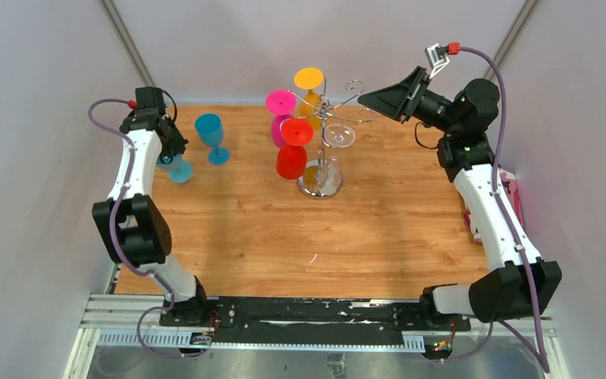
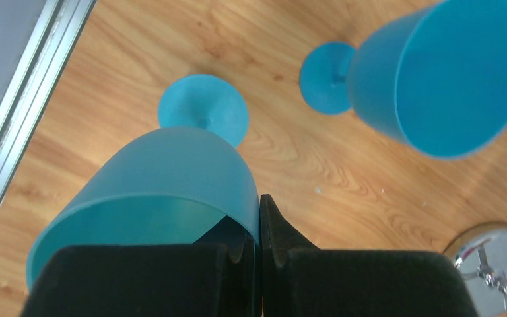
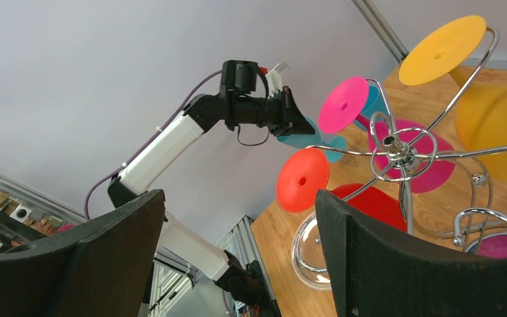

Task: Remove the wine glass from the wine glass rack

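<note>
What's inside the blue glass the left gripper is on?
One finger of the left gripper is inside the blue glass, pinching its wall against the outer finger. Nothing else shows; the bowl's bottom is hidden by the gripper.

Wine glass rack (image 2: 502, 243) mostly beyond the left wrist view's lower-right corner.

On the wooden tabletop (image 1: 284, 245), a blue glass (image 1: 212, 136) stands upright, left rear; the left gripper holds a paler blue glass (image 1: 178, 169), tilted. The wine glass rack (image 1: 321, 184) stands mid-rear.
</note>
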Motion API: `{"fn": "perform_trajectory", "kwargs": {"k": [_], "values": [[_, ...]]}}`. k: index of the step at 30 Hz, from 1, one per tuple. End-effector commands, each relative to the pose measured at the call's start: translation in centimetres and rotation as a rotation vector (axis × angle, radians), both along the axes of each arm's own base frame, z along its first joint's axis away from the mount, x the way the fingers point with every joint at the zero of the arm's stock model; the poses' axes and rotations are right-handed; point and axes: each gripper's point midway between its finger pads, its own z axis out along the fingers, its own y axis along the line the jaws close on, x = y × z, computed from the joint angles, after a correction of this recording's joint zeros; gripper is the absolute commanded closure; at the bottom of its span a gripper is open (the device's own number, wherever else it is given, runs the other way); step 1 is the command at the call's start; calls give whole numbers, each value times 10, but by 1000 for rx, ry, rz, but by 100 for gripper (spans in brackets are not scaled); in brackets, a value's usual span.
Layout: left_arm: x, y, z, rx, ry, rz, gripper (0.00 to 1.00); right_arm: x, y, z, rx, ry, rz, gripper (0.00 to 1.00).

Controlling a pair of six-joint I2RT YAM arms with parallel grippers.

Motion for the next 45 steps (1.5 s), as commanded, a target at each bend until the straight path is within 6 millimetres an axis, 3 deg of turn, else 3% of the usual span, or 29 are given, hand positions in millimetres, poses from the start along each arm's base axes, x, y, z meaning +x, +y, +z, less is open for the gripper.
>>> {"fn": "perform_trajectory", "kwargs": {"k": [1,12,18,23,26,39,45], "values": [[32,10,-4,10,-22,-11,100,-1,-8,1,-14,-25,-8,12],[60,26,-50,33,84,19,100,13,-14,-11,-17,5,-37,11],[62,30,-54,52,102,19,66,17,-15,-14,-16,15,-41,11],[58,29,-48,60,98,10,52,13,-15,-13,-12,9,-38,10],[56,31,-25,76,48,26,49,9,-16,-12,-10,-1,-43,10],[37,21,114,125,-273,17,46,-20,-22,-27,-75,4,-82,10],[10,-10,192,138,-497,-44,45,-43,-23,-44,-108,48,-84,10]]}}
